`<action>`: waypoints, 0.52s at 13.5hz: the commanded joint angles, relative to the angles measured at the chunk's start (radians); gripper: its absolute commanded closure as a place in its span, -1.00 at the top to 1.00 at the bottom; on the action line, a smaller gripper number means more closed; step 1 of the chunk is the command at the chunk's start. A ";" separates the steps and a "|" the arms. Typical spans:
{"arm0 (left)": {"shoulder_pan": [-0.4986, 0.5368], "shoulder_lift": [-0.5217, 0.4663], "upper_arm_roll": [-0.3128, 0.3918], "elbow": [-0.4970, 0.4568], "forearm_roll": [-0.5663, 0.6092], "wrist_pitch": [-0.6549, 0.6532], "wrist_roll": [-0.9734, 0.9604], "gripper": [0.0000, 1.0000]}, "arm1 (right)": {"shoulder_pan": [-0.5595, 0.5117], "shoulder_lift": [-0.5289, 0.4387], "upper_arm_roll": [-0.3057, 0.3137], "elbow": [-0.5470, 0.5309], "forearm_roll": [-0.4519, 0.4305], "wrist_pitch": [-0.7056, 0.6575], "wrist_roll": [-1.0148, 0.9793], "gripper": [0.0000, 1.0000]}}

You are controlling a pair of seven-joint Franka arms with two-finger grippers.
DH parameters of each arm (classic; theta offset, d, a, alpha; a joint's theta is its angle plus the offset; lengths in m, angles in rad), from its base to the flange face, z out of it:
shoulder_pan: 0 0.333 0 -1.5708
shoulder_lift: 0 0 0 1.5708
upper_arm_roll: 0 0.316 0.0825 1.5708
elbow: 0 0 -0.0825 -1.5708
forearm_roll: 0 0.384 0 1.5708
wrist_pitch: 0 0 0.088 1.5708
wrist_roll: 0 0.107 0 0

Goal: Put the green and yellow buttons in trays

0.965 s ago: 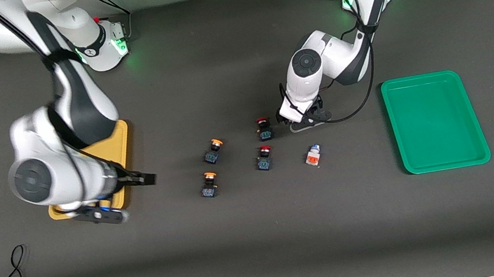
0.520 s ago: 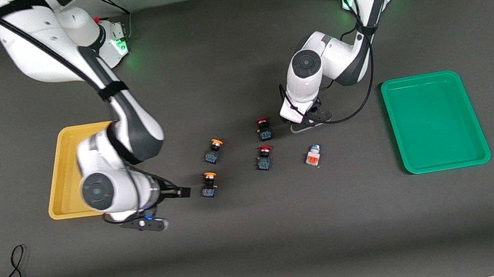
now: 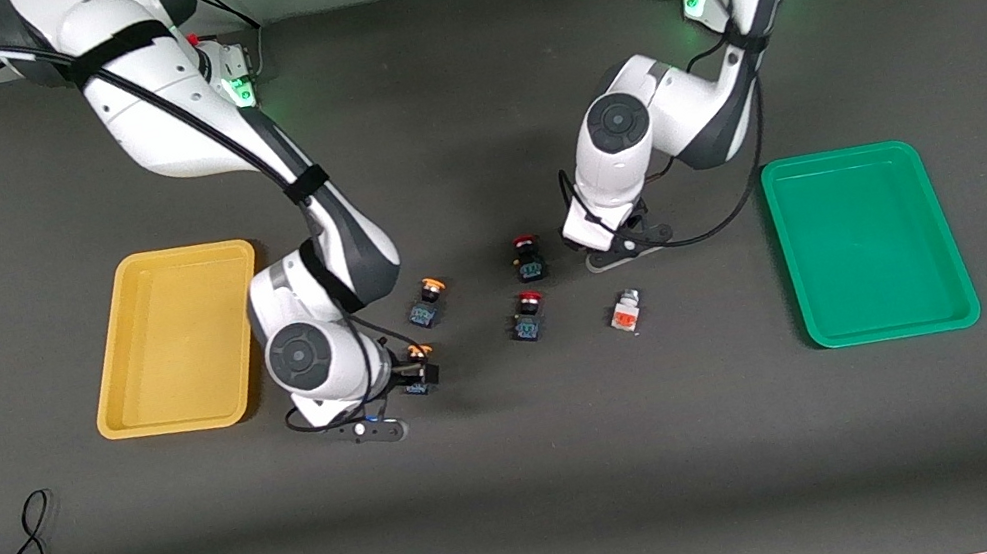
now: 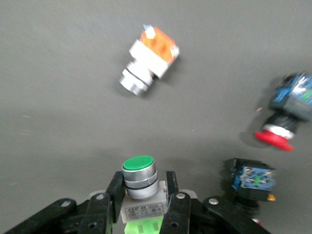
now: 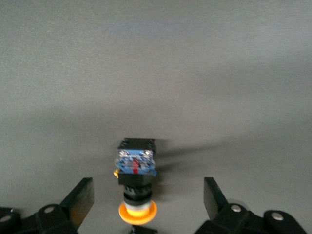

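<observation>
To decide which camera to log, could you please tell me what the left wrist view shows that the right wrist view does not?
Only the left wrist view shows the left gripper shut on the green button, the orange-red button and two red-capped buttons. Only the right wrist view shows the right gripper open around a yellow button. Both show the dark mat; neither shows a tray.

Yellow tray [image 3: 128,382], green tray [image 3: 944,238], orange-capped blue buttons [image 3: 427,301], red-capped buttons [image 3: 526,256], dark grey counter [image 3: 532,494].
</observation>
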 commanded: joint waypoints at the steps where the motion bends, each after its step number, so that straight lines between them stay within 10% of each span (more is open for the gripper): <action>1: 0.059 -0.124 -0.001 0.075 0.002 -0.216 0.036 -0.56 | 0.017 0.043 -0.014 0.032 0.007 0.039 0.017 0.99; 5: 0.267 -0.244 -0.001 0.095 -0.075 -0.426 0.317 -0.61 | 0.025 0.084 -0.014 0.032 0.006 0.111 0.051 0.73; 6: 0.339 -0.270 0.001 0.095 -0.087 -0.475 0.412 -0.63 | 0.028 0.086 -0.014 0.032 0.011 0.111 0.052 -0.71; 7: 0.411 -0.282 0.001 0.095 -0.087 -0.511 0.506 -0.63 | 0.031 0.084 -0.014 0.032 0.012 0.111 0.064 -1.00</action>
